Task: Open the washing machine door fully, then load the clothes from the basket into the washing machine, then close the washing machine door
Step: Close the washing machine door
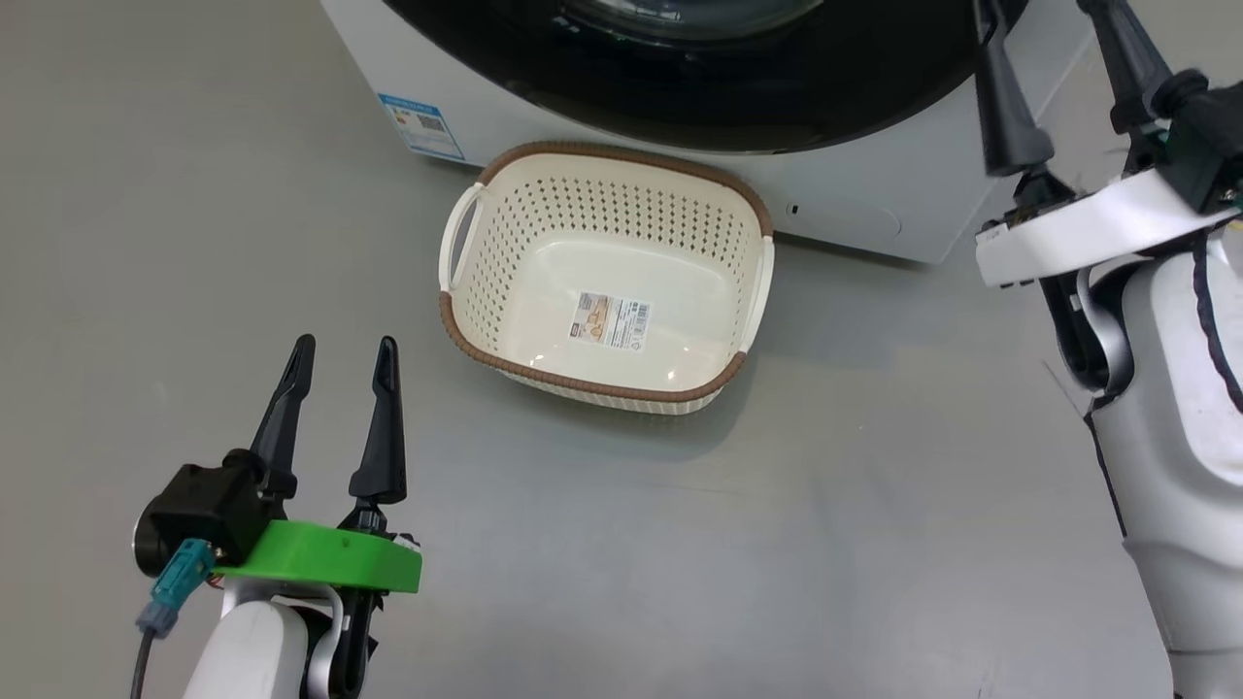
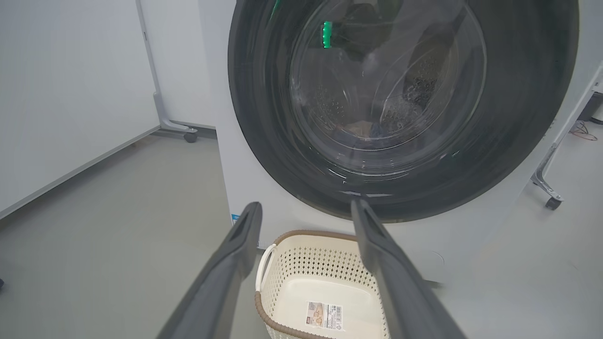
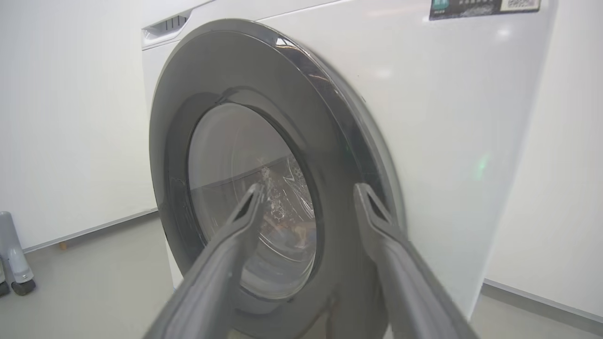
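My right gripper (image 3: 308, 188) and left gripper (image 1: 347, 342) stand wide, empty. The washing machine door (image 3: 330, 141) looks stiff, heavy, its glossy rim slippery; I'd push the outer edge.

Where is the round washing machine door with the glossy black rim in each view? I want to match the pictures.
Head view: the round glass washing machine door with glossy black rim runs along the top edge, above the cream perforated plastic basket.
Left wrist view: the door, upper centre, face-on.
Right wrist view: the door, centre-left, at a slant.
Shared landmark: the white washing machine front around it.
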{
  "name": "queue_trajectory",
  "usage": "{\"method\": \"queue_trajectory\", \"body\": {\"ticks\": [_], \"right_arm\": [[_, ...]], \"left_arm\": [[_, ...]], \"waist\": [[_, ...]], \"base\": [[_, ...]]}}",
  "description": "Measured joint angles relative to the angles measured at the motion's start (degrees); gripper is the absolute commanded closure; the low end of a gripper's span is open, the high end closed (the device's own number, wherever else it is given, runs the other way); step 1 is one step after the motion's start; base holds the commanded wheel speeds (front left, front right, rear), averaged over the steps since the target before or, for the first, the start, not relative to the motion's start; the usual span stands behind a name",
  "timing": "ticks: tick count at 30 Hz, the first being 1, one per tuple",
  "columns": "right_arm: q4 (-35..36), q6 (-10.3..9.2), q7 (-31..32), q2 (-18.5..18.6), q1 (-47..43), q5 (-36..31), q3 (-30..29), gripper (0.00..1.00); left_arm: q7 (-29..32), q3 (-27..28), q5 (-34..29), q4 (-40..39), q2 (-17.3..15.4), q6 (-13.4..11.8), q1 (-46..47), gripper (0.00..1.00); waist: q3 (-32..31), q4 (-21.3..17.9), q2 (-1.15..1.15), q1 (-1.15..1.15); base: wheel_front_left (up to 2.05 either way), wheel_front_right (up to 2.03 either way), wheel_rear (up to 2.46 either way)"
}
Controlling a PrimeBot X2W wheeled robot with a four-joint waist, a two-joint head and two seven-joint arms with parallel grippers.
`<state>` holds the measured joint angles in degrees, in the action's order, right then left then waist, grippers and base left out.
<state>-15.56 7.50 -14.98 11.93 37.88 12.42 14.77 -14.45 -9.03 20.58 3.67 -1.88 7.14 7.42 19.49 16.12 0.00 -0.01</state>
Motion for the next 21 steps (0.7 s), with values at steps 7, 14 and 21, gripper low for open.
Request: {"method": "queue_trajectory", "body": {"ticks": [7,14,21], "right_arm": [[2.0,0.00,0.0,-0.4,-8.4,-1.0,-0.6,0.00],[3.4,0.00,0.0,-1.1,-15.1,-1.0,-1.6,0.00],[5.3,0.00,0.0,-1.2,-21.4,-1.0,-3.4,0.00]], "left_arm": [[0.0,1.8,-0.2,3.3,0.0,0.0,-4.3,0.00],[0.0,3.7,-0.1,5.2,-0.1,0.0,-8.4,0.00],[0.0,5.1,-2.1,5.7,-0.1,-0.1,-10.4,0.00]], "waist": [[-5.3,-3.1,0.00,0.00],[-9.6,-6.6,0.00,0.00],[-13.8,-11.1,0.00,0.00]], "base": [[0.00,0.00,0.00],[0.00,0.00,0.00],[0.00,0.00,0.00]]}}
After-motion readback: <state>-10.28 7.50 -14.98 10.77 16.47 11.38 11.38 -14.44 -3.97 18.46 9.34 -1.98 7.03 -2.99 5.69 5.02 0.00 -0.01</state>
